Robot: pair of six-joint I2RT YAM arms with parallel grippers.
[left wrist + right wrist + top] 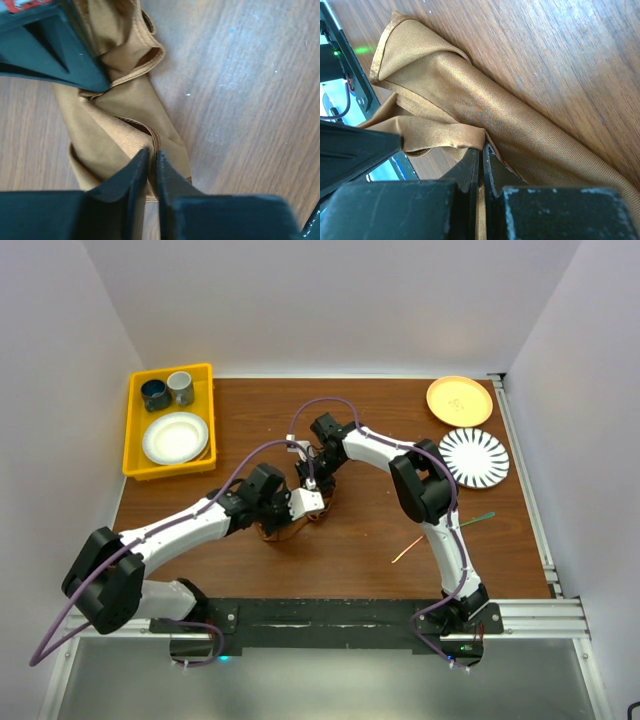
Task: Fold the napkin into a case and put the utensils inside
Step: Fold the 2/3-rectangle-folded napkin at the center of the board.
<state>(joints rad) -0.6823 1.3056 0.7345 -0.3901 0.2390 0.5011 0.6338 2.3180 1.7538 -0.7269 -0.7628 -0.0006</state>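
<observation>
The left gripper (152,159) is pinching a hemmed fold of the napkin (125,115), its fingers drawn almost together with only the cloth edge between them. The right gripper (481,150) is clamping another fold of the same napkin, its fingers pressing tight on the cloth. The two grippers are meeting tip near tip over the middle of the table (360,410).

The napkin is lying on the wood beneath them, bunched and twisted into a loose, long roll. One hemmed corner is sticking out in a point and another edge is curling open into a small loop. From above, the arms are hiding most of it.

Two utensils are lying on the bare wood, well to the right of the napkin. A copper utensil (407,550) is sitting just left of the right arm's lower link and a greenish utensil (478,518) just right of it.

A yellow tray (135,450) at the far left is holding a white plate (175,437) and two cups (180,388). A yellow plate (459,400) and a striped plate (474,457) are sitting at the far right.
</observation>
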